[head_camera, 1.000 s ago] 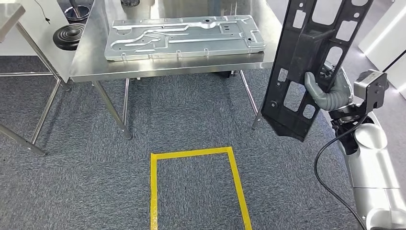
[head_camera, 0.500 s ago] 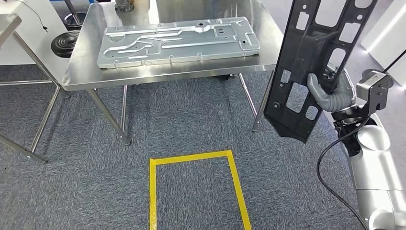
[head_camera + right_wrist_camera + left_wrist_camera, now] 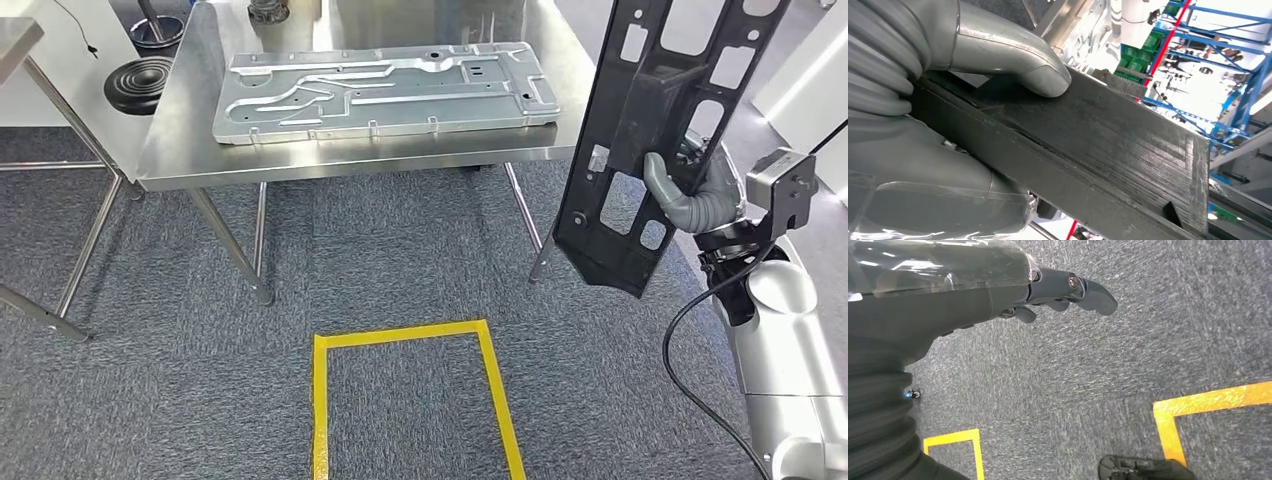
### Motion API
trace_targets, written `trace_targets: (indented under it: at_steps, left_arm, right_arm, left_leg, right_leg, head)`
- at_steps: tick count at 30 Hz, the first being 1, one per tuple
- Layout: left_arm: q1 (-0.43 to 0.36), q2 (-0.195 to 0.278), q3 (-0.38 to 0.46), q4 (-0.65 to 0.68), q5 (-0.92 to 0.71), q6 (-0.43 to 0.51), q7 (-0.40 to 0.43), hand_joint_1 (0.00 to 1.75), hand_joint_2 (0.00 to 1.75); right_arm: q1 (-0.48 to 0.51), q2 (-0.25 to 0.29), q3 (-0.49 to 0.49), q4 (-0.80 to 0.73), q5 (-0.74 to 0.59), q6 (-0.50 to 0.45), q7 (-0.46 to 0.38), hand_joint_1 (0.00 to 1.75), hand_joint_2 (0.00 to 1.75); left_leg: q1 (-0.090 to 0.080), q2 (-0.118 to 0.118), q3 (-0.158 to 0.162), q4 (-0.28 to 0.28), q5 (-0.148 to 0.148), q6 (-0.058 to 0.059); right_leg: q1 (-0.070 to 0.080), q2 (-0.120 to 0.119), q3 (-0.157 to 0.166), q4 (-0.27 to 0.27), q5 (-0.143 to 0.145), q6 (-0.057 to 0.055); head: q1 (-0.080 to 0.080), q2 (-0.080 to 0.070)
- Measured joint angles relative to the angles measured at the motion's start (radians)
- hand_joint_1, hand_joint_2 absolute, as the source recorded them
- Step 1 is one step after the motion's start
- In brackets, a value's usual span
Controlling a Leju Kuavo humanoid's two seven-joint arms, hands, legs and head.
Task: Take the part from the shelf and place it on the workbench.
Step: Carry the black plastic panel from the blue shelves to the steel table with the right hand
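A long black plastic part (image 3: 655,120) with several cut-outs hangs nearly upright at the right of the head view, its lower end over the carpet beside the table's right legs. My right hand (image 3: 690,190) grips it at mid-length, thumb pressed on its face. In the right wrist view the grey thumb (image 3: 1013,60) lies on the black part (image 3: 1108,150). The steel workbench (image 3: 190,130) stands ahead with a large grey metal plate (image 3: 385,90) lying flat on it. My left hand (image 3: 1058,290) hangs over the carpet, holding nothing, fingers loosely extended.
A yellow taped rectangle (image 3: 410,335) marks the carpet in front of the workbench. A black round object (image 3: 140,80) sits left of the bench. Another steel table's legs (image 3: 60,290) stand at the far left. White furniture (image 3: 810,60) is at the right edge.
The camera has shifted slightly, so the bench and floor marking sit a little differently in the picture. The right hand still holds the black part in about the same pose.
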Motion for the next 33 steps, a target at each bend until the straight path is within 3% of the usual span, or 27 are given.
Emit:
trace_targets:
  at_steps: [1, 3, 6, 8, 11, 12, 13, 14, 16, 18, 21, 23, 24, 26, 27, 28, 29, 31, 33]
  left_arm:
    - [0.000, 0.000, 0.000, 0.000, 0.000, 0.000, 0.000, 0.00, 1.75]
    - [-0.001, 0.000, 0.000, 0.000, 0.002, 0.000, 0.000, 0.00, 1.75]
    - [-0.001, 0.000, 0.000, 0.000, 0.006, 0.002, 0.000, 0.00, 1.75]
    - [-0.002, 0.000, 0.000, 0.000, 0.007, 0.006, -0.001, 0.00, 1.75]
    - [-0.003, 0.000, 0.000, 0.000, 0.009, 0.008, -0.001, 0.00, 1.75]
    - [-0.001, 0.000, 0.000, 0.000, 0.009, 0.008, -0.001, 0.00, 1.75]
    - [0.000, 0.000, 0.000, 0.000, 0.009, 0.008, -0.001, 0.00, 1.75]
    - [0.000, 0.000, 0.000, 0.000, 0.009, 0.008, -0.001, 0.00, 1.75]
    - [0.000, 0.000, 0.000, 0.000, 0.008, 0.008, 0.000, 0.00, 1.75]
    - [-0.001, 0.000, 0.000, 0.000, 0.007, 0.008, 0.001, 0.00, 1.75]
    - [0.000, -0.001, 0.000, 0.000, 0.006, 0.007, 0.002, 0.00, 1.75]
    - [-0.001, -0.001, 0.000, 0.000, 0.005, 0.007, 0.002, 0.00, 1.75]
    - [-0.002, -0.001, 0.000, 0.000, 0.005, 0.007, 0.002, 0.00, 1.75]
    - [-0.004, -0.001, 0.000, 0.000, 0.005, 0.007, 0.001, 0.00, 1.75]
    - [-0.003, -0.001, 0.000, 0.000, 0.004, 0.007, 0.001, 0.00, 1.75]
    - [-0.002, -0.002, 0.000, 0.000, 0.004, 0.007, 0.001, 0.00, 1.75]
    - [-0.002, -0.002, 0.000, 0.000, 0.003, 0.007, 0.001, 0.00, 1.75]
    - [-0.001, -0.002, 0.000, 0.000, 0.002, 0.006, 0.001, 0.00, 1.75]
    - [-0.002, -0.002, 0.000, 0.000, 0.001, 0.006, 0.002, 0.00, 1.75]
  right_arm:
    - [-0.002, 0.000, 0.000, 0.000, 0.000, 0.000, -0.001, 1.71, 1.75]
    - [-0.004, 0.000, 0.000, 0.001, 0.000, 0.000, -0.003, 1.71, 1.75]
    - [-0.003, -0.001, 0.000, 0.004, -0.001, 0.003, -0.006, 1.71, 1.75]
    - [-0.008, -0.001, 0.000, 0.005, -0.001, 0.006, -0.009, 1.71, 1.75]
    - [-0.016, 0.001, 0.003, 0.011, -0.001, 0.011, -0.011, 1.71, 1.75]
    - [-0.016, 0.002, 0.004, 0.013, -0.001, 0.012, -0.011, 1.71, 1.75]
    - [-0.016, 0.002, 0.006, 0.016, 0.000, 0.012, -0.011, 1.71, 1.75]
    - [-0.016, 0.003, 0.007, 0.018, 0.000, 0.011, -0.011, 1.71, 1.75]
    - [-0.017, 0.004, 0.008, 0.021, 0.000, 0.011, -0.012, 1.71, 1.75]
    - [-0.020, 0.004, 0.008, 0.023, 0.000, 0.010, -0.015, 1.71, 1.75]
    - [-0.020, 0.003, 0.008, 0.024, 0.002, 0.010, -0.018, 1.71, 1.75]
    - [-0.021, 0.001, 0.007, 0.024, 0.002, 0.010, -0.019, 1.71, 1.75]
    - [-0.022, 0.000, 0.007, 0.025, 0.002, 0.010, -0.019, 1.71, 1.75]
    - [-0.022, -0.001, 0.006, 0.027, 0.002, 0.010, -0.020, 1.71, 1.75]
    - [-0.020, -0.001, 0.006, 0.029, 0.003, 0.010, -0.020, 1.71, 1.75]
    - [-0.017, -0.001, 0.007, 0.031, 0.003, 0.010, -0.019, 1.71, 1.75]
    - [-0.016, -0.001, 0.007, 0.033, 0.003, 0.010, -0.019, 1.71, 1.75]
    - [-0.015, -0.001, 0.006, 0.033, 0.003, 0.010, -0.019, 1.71, 1.75]
    - [-0.015, -0.002, 0.006, 0.034, 0.003, 0.010, -0.020, 1.71, 1.75]
  left_leg:
    - [-0.002, 0.000, 0.006, 0.002, -0.006, -0.003]
    - [-0.005, -0.001, 0.010, 0.006, -0.016, -0.012]
    - [-0.005, 0.001, 0.014, 0.004, -0.024, -0.028]
    - [-0.006, 0.002, 0.003, 0.041, -0.049, -0.038]
    - [-0.001, 0.003, -0.101, 0.241, -0.132, -0.048]
    - [0.000, 0.003, -0.134, 0.293, -0.142, -0.049]
    - [0.000, 0.003, -0.148, 0.305, -0.129, -0.050]
    - [0.000, 0.003, -0.142, 0.276, -0.097, -0.049]
    - [0.000, 0.003, -0.084, 0.136, -0.012, -0.042]
    - [-0.002, 0.003, -0.036, 0.030, 0.026, -0.034]
    - [-0.004, 0.002, -0.027, 0.008, 0.023, -0.020]
    - [0.000, 0.002, -0.019, -0.003, 0.025, -0.009]
    - [0.002, 0.002, -0.016, -0.008, 0.025, -0.005]
    - [0.001, 0.002, -0.013, -0.009, 0.021, 0.000]
    - [0.001, 0.002, -0.011, -0.009, 0.018, 0.001]
    - [0.001, 0.002, -0.007, -0.008, 0.014, 0.001]
    - [0.001, 0.001, -0.002, -0.006, 0.009, 0.000]
    - [0.001, 0.000, 0.013, -0.004, -0.004, -0.004]
    - [-0.002, -0.001, 0.022, 0.000, -0.016, -0.013]
  right_leg:
    - [0.001, -0.001, 0.030, -0.068, 0.034, -0.003]
    - [0.007, -0.002, 0.065, -0.152, 0.060, -0.013]
    - [0.007, -0.001, 0.072, -0.165, 0.050, -0.030]
    - [0.002, -0.001, 0.085, -0.173, 0.046, -0.043]
    - [0.003, -0.003, 0.099, -0.176, 0.035, -0.056]
    - [0.004, -0.002, 0.103, -0.176, 0.032, -0.057]
    - [0.005, -0.002, 0.108, -0.176, 0.028, -0.057]
    - [0.006, -0.001, 0.114, -0.176, 0.024, -0.055]
    - [0.007, 0.000, 0.131, -0.175, 0.012, -0.050]
    - [0.011, 0.001, 0.139, -0.173, 0.004, -0.042]
    - [0.012, 0.002, 0.139, -0.177, -0.001, -0.025]
    - [0.010, 0.001, 0.126, -0.148, -0.021, -0.014]
    - [0.009, 0.000, 0.102, -0.101, -0.044, -0.009]
    - [0.007, 0.000, 0.025, 0.037, -0.098, -0.001]
    - [0.006, 0.000, -0.011, 0.094, -0.111, 0.002]
    - [0.005, 0.000, -0.032, 0.118, -0.103, 0.003]
    - [0.004, 0.000, -0.032, 0.100, -0.075, 0.004]
    - [0.001, -0.001, 0.018, -0.031, 0.013, 0.001]
    - [0.005, -0.002, 0.067, -0.143, 0.056, -0.009]
  head:
    - [0.000, 0.000]
    - [0.000, 0.000]
    - [0.000, 0.000]
    - [-0.001, 0.000]
    - [-0.001, 0.000]
    - [-0.001, 0.000]
    - [-0.001, 0.000]
    - [-0.001, 0.000]
    - [-0.001, 0.000]
    - [0.000, 0.000]
    - [-0.001, 0.000]
    - [0.000, 0.000]
    - [0.000, 0.000]
    - [0.000, 0.000]
    - [0.000, 0.000]
    - [0.000, 0.000]
    - [0.000, 0.000]
    - [0.000, 0.000]
    - [0.000, 0.000]
